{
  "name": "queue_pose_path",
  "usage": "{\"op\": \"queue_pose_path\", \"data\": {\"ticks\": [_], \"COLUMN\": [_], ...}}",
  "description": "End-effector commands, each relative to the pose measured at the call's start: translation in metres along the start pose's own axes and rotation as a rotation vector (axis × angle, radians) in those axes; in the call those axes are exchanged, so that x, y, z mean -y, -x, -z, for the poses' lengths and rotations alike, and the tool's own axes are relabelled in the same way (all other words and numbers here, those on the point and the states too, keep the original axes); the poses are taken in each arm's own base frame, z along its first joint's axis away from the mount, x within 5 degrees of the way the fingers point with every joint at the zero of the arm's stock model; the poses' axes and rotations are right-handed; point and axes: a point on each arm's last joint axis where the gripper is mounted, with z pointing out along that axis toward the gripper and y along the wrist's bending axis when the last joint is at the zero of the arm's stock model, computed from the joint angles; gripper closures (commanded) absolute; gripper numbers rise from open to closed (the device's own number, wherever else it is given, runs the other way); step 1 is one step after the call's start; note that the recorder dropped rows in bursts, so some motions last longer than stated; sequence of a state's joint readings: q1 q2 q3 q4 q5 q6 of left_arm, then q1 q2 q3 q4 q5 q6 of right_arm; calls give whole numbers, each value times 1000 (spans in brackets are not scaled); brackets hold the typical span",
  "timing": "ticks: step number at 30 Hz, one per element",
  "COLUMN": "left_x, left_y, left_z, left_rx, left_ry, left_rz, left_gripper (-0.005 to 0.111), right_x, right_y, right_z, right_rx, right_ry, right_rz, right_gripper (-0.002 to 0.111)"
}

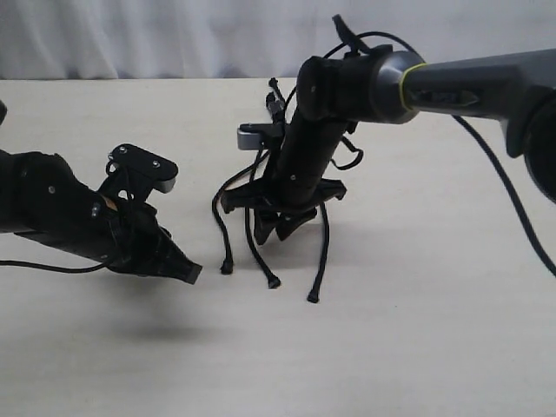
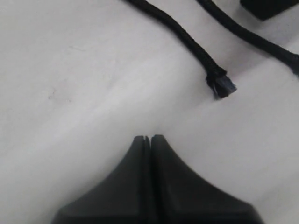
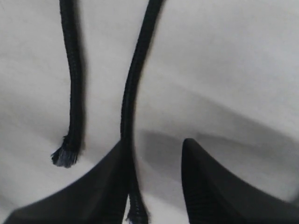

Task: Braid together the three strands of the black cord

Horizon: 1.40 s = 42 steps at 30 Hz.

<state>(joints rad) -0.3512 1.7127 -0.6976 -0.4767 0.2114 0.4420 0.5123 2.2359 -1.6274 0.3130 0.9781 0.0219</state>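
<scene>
- Two arms are set over the pale table: the right arm is angled down at centre, and the left arm is positioned low at the left.
- At centre, the right gripper is held spread just above the table, among the strands, with nothing pinched.
- In the right wrist view, one strand is laid along the inner edge of one finger, touching it. A second strand is laid beside that finger, outside the gap.
- At the left, the left gripper is pressed together and empty. It is pointed down at the table near the leftmost strand but apart from it.
- On the far side of the right arm, the black cord is partly hidden at its head. From there the three strands are fanned toward the near edge, with the left and middle ones crossed near the right gripper and separate below that.
- Strand ends are spaced apart on the table: left tip, middle tip, right tip.
- In the left wrist view, the tip nearest the closed fingertips is shown frayed.
</scene>
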Motion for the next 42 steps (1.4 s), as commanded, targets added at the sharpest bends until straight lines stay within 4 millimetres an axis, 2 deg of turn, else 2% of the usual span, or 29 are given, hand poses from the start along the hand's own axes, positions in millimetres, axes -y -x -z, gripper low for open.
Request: {"op": "queue_pose_path", "data": {"ticks": [1, 9, 10, 13, 19, 21, 24, 27, 30, 33, 35, 42], "left_x": [0, 0, 0, 0, 0, 0, -1, -1, 0, 4, 8, 10], "left_y": [-2, -3, -3, -3, -3, -2, -1, 0, 0, 0, 1, 0], "left_z": [1, 1, 1, 1, 1, 1, 1, 1, 1, 1, 0, 0], "left_rx": [28, 24, 24, 24, 24, 28, 45, 47, 50, 59, 68, 61], "left_ry": [14, 13, 13, 13, 13, 14, 22, 24, 22, 18, 16, 10], "left_rz": [2, 6, 6, 6, 6, 6, 6, 6, 4, 8, -5, -12], "left_gripper": [107, 107, 107, 107, 107, 107, 107, 107, 107, 107, 107, 107], "right_x": [-13, -16, -17, -17, -15, -1, 10, 21, 24, 27, 34, 55], "right_y": [-6, -11, -11, -11, -9, -9, -9, -10, -9, -8, -7, -5], "right_z": [-11, -27, -29, -27, -3, 10, 13, 19, 37, 46, 49, 55], "right_rx": [-30, -41, -45, -43, -5, -22, -48, -76, -45, -20, -30, -24], "right_ry": [-5, -197, -199, -198, -196, -212, -217, -265, -348, -409, -475, -493], "right_rz": [44, 75, 67, 68, 53, 24, -9, -3, 46, 80, 106, 37], "right_gripper": [71, 73, 83, 104, 104, 104, 104, 104, 104, 104, 104, 104]}}
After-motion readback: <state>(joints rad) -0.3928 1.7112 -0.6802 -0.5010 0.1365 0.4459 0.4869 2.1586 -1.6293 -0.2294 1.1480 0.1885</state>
